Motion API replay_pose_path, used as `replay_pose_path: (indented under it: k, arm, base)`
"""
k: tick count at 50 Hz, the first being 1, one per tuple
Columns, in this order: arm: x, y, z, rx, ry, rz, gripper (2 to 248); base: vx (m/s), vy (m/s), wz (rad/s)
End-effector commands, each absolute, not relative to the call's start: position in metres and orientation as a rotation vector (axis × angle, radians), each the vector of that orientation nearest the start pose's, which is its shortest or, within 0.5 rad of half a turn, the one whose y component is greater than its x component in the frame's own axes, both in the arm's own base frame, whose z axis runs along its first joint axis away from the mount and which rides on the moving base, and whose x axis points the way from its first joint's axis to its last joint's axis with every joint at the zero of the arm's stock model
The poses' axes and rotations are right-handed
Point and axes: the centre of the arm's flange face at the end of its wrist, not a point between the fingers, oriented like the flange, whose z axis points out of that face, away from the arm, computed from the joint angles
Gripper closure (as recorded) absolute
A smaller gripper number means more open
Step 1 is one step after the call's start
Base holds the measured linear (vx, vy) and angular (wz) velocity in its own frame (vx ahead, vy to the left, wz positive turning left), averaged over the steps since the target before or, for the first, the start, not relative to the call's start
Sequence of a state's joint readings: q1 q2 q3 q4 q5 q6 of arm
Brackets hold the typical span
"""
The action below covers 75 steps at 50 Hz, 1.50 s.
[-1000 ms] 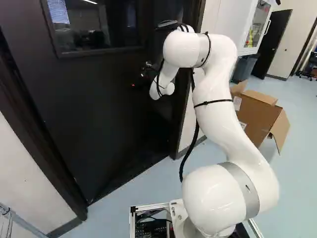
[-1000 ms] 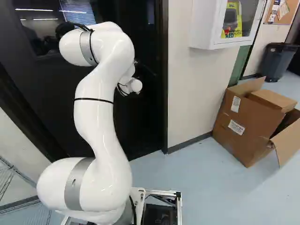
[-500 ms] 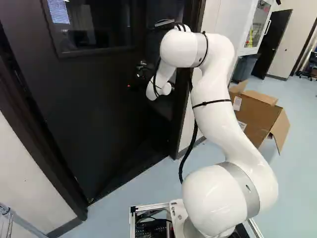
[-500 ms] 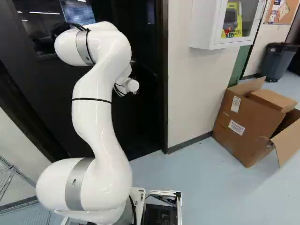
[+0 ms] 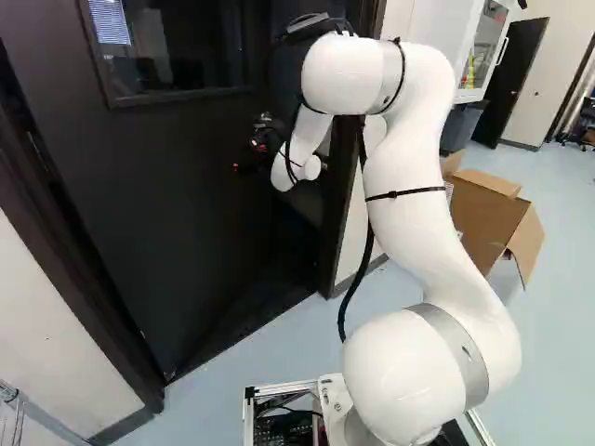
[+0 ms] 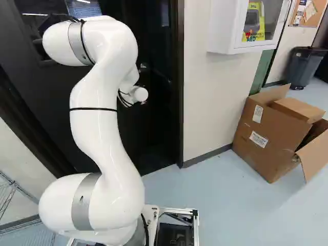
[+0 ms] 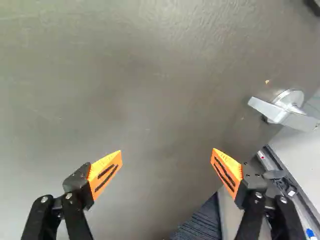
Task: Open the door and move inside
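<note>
Since the door (image 7: 150,90) appears ajar, the pincer (image 7: 167,151), wide and empty, faces its panel, apart from the handle (image 7: 271,110) near the free edge, probably to push.

We note a pale blue floor (image 6: 225,210). Near its wall edge, we locate one open box (image 6: 259,146); beyond it, one bin (image 6: 302,70).

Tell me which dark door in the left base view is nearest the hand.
The door with the window: the hand is right in front of it. The other dark door stands far off, beyond the cardboard box.
</note>
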<state>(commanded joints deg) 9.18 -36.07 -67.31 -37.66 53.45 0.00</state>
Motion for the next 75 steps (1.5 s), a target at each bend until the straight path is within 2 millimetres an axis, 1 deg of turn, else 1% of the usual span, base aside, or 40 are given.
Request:
replay_pose_path:
  k: [35,59,67,75]
  arm:
    - [0.578,0.175,0.385,-1.949,-1.135,-1.769,3]
    - [0.540,0.198,0.388,-1.916,-1.174,-1.719,3]
    - [0.530,0.206,0.389,-1.902,-1.189,-1.704,3]
    - [0.527,0.215,0.389,-1.887,-1.201,-1.696,3]
  base:
    - [0.000,0.000,0.000]
    - [0.000,0.000,0.000]
    - [0.000,0.000,0.000]
    - [0.000,0.000,0.000]
